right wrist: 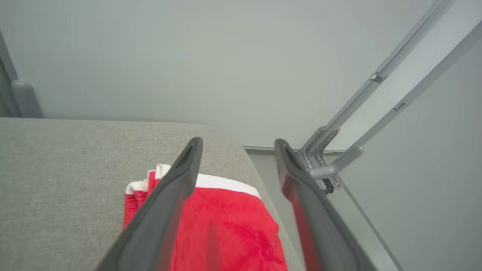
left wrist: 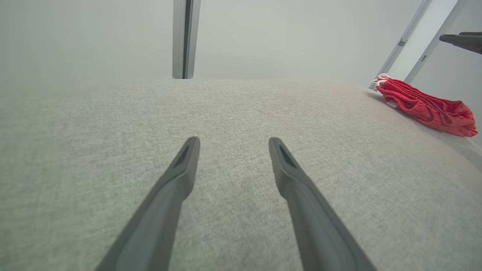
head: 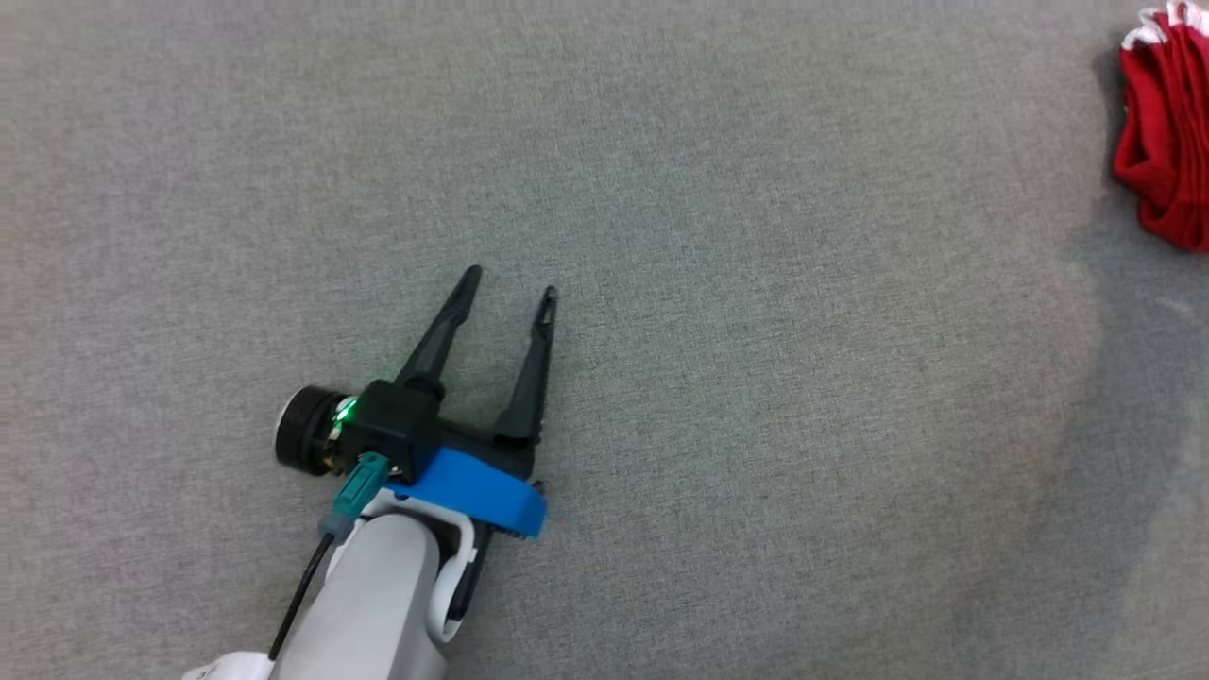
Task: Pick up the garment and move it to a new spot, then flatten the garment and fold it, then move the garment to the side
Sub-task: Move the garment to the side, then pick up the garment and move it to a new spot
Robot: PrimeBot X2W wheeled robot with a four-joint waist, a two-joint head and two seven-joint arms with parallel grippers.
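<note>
Left hand (head: 510, 283): fingers spread, lower left, over grey surface (head: 756, 378) | red garment (head: 1166, 142): bundled, upper right edge | right hand (right wrist: 238, 141): fingers spread, just above red garment

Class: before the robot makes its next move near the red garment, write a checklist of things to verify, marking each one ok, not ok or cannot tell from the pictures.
1. The right hand is open, fingers apart above the garment: ok.
2. The garment is free of both fingers: cannot tell, since the fingers hide part of it.
3. The garment lies at the side, by the right edge of the grey surface: ok.
4. The garment is wholly on the surface, with no overhang: cannot tell.
5. The garment is folded in layers: ok.
6. The left hand is open and well apart from the garment: ok.
</note>
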